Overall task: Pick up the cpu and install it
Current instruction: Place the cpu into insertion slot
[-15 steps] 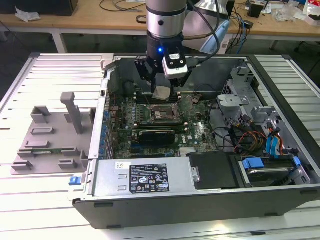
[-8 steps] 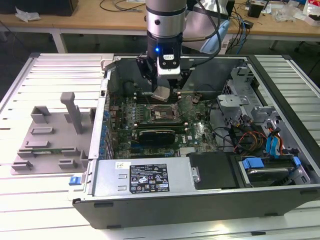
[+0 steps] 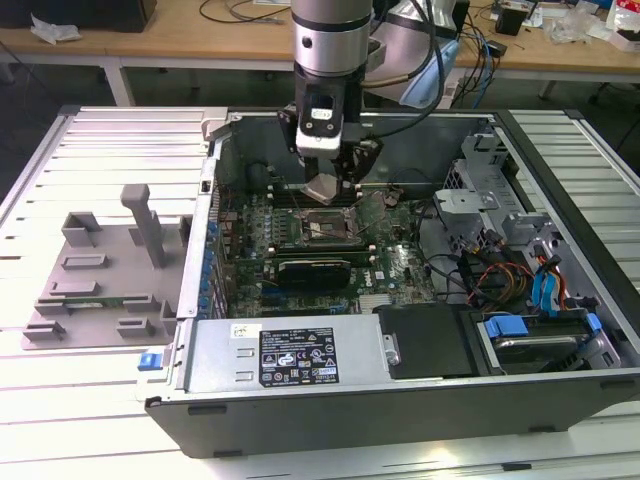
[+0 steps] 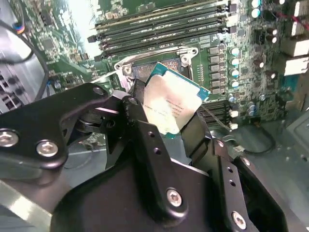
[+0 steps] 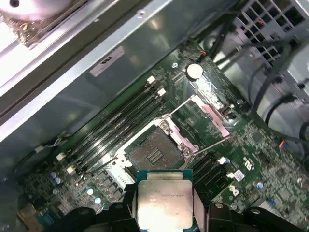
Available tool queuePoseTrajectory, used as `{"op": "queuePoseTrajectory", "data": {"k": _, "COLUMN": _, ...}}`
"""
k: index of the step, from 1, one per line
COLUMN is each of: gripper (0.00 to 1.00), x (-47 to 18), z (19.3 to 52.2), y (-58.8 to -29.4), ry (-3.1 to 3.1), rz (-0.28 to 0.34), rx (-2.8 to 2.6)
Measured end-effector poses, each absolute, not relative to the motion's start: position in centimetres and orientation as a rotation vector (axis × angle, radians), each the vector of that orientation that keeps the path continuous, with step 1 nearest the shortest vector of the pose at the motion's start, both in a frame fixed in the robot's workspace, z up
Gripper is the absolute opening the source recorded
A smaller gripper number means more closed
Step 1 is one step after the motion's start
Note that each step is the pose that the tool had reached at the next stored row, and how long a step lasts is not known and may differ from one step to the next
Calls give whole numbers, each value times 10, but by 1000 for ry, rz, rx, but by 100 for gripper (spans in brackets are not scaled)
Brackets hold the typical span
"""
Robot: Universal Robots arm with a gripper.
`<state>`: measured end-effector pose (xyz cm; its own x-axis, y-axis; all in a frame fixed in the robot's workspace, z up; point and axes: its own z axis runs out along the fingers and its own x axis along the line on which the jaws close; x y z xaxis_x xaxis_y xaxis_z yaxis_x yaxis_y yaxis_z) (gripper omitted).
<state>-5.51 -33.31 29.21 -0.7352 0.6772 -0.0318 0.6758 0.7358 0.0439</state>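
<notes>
The cpu (image 3: 323, 188) is a small flat square chip with a pale silvery top and a green edge. My gripper (image 3: 325, 183) is shut on it and holds it tilted inside the open computer case, a little above the dark square socket (image 3: 322, 228). In the second wrist view the cpu (image 4: 170, 105) sits between the black fingers (image 4: 145, 140), with the socket frame (image 4: 159, 60) just beyond it. The first wrist view has the cpu (image 5: 164, 204) in front of the open socket (image 5: 153, 153), whose metal lid (image 5: 212, 118) is swung up.
The open case (image 3: 400, 400) holds the green motherboard (image 3: 390, 260), memory slots (image 5: 116, 130), cables and blue-tabbed drive bays (image 3: 545, 300) at the exterior view's right. A grey slotted plastic tray (image 3: 105, 270) lies on the table at the exterior view's left. Case walls ring the board.
</notes>
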Motion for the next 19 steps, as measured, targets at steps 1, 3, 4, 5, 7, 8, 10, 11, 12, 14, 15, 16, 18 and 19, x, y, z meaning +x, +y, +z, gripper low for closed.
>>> {"op": "queuePoseTrajectory", "data": {"k": 1, "gripper": 55, "x": -55, "z": 292, "y": -333, "ry": 2867, "rz": 44, "rx": 1167}}
{"op": "queuePoseTrajectory", "data": {"k": 3, "gripper": 55, "x": -55, "z": 292, "y": -333, "ry": 2835, "rz": 42, "rx": 1240}}
{"op": "queuePoseTrajectory", "data": {"k": 4, "gripper": 55, "x": -55, "z": 292, "y": -333, "ry": 2822, "rz": 42, "rx": 1270}}
{"op": "queuePoseTrajectory", "data": {"k": 5, "gripper": 55, "x": -55, "z": 292, "y": -333, "ry": 2796, "rz": 40, "rx": 1324}}
{"op": "queuePoseTrajectory", "data": {"k": 7, "gripper": 55, "x": -55, "z": 292, "y": -333, "ry": 2771, "rz": 39, "rx": 1375}}
{"op": "queuePoseTrajectory", "data": {"k": 8, "gripper": 55, "x": -55, "z": 292, "y": -333, "ry": 2747, "rz": 38, "rx": 1422}}
{"op": "queuePoseTrajectory", "data": {"k": 10, "gripper": 55, "x": -55, "z": 291, "y": -333, "ry": 2696, "rz": 35, "rx": 1514}}
{"op": "queuePoseTrajectory", "data": {"k": 11, "gripper": 55, "x": -55, "z": 291, "y": -333, "ry": 2670, "rz": 34, "rx": 1559}}
{"op": "queuePoseTrajectory", "data": {"k": 12, "gripper": 55, "x": -55, "z": 291, "y": -333, "ry": 2653, "rz": 33, "rx": 1587}}
{"op": "queuePoseTrajectory", "data": {"k": 14, "gripper": 55, "x": -55, "z": 291, "y": -333, "ry": 2621, "rz": 31, "rx": 1640}}
{"op": "queuePoseTrajectory", "data": {"k": 15, "gripper": 55, "x": -55, "z": 291, "y": -333, "ry": 2606, "rz": 31, "rx": 1663}}
{"op": "queuePoseTrajectory", "data": {"k": 16, "gripper": 55, "x": -55, "z": 291, "y": -333, "ry": 2581, "rz": 30, "rx": 1700}}
{"op": "queuePoseTrajectory", "data": {"k": 18, "gripper": 55, "x": -55, "z": 291, "y": -333, "ry": 2547, "rz": 28, "rx": 1750}}
{"op": "queuePoseTrajectory", "data": {"k": 19, "gripper": 55, "x": -55, "z": 291, "y": -333, "ry": 2533, "rz": 27, "rx": 1771}}
